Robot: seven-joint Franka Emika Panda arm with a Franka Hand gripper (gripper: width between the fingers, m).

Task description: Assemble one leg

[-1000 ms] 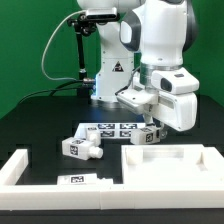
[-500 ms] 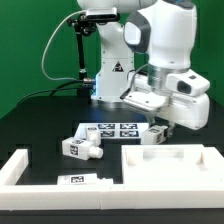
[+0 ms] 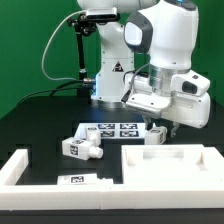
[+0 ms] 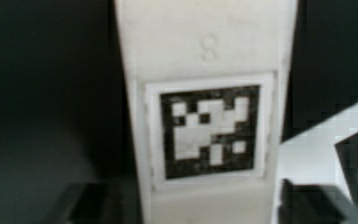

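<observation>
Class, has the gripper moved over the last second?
Yes. The gripper has shifted toward the exterior view's right, judged against the marker board.

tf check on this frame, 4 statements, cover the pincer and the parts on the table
1. The short white plastic post with a square marker tag sits between the fingers of the pincer. True.
2. The large flat square white panel with a raised rim is lifted in the air. False: it lies on the black table.
3. Loose white tagged posts lie toward the exterior view's left of the marker board. True.
4. The backdrop is red. False: the backdrop is green.
</observation>
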